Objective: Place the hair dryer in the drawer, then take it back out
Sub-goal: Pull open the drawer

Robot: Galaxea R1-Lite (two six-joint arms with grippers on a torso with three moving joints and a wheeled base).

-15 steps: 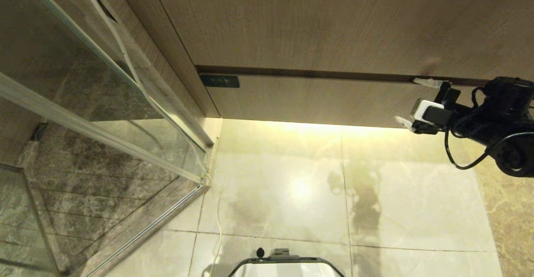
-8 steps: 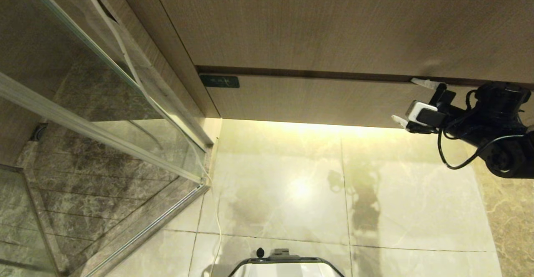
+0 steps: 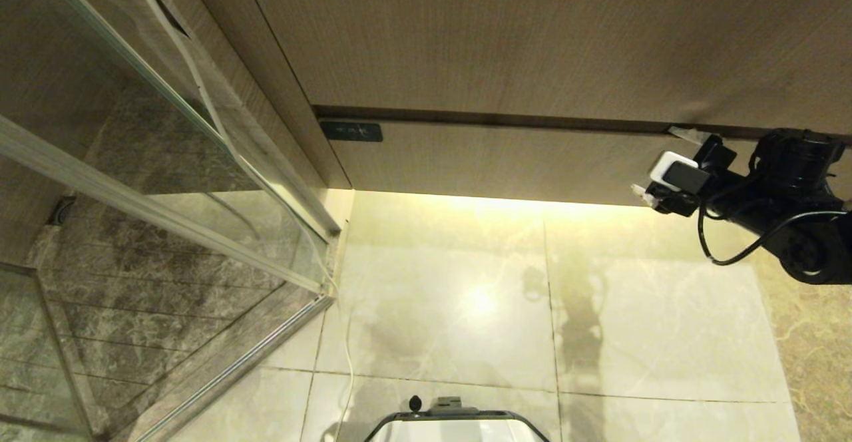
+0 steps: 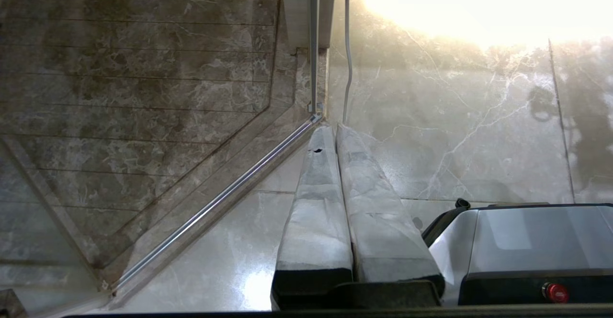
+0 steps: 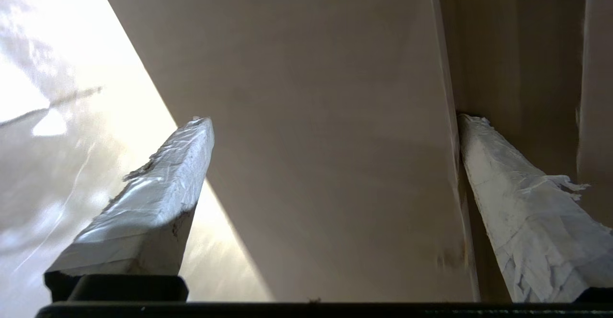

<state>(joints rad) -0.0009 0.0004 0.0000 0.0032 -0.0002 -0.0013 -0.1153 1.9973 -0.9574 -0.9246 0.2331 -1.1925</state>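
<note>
The drawer (image 3: 506,159) is a wide, flat-fronted panel of light brown wood grain with no handle, shut flush under a taller panel (image 3: 532,36) of the same grain; a dark seam (image 3: 479,117) runs between them. At the drawer's left end sits a small dark plate (image 3: 351,130) whose marks are too small to read. The hair dryer is in none of the views. At the drawer's right end the right claw (image 3: 665,166) stands wide and empty, its two white, crinkly tape-wrapped fingers (image 5: 158,198) spanning the front, one at the seam, one at the lower edge. Below the drawer lies glossy pale marble floor (image 3: 466,309). Left of the drawer stands a glass shower screen (image 3: 166,162) in a metal frame. The left claw (image 4: 335,131), fingers pressed together, hangs over the floor.
</note>
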